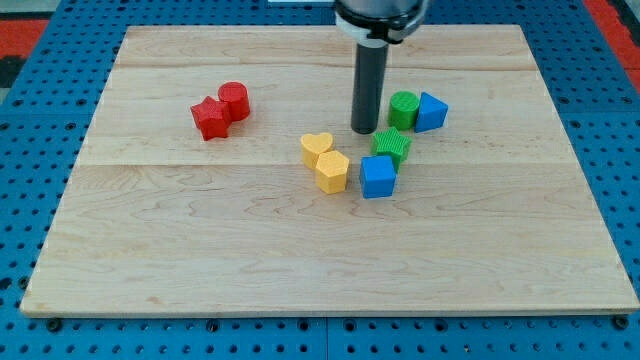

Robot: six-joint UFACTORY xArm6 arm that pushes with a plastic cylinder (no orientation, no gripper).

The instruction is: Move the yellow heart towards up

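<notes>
The arm carried no hand, only a straight dark rod, so there was nothing to open or close. My tip (364, 131) rested on the pale wooden table (200, 240), to the right of and slightly beyond the yellow heart-shaped block (316, 148), apart from it. The heart touched a yellow angular block (333, 171) on its near right. A green ridged block (392, 146) sat just right of the tip, with a blue cube (378, 176) nearer. A green cylinder (404, 108) and a blue wedge-like block (432, 111) stood farther right.

To push the heart away, the tip would probably need to circle to its near side, left of the yellow angular block. It should then drive through the heart's centre to prevent rotation.
</notes>
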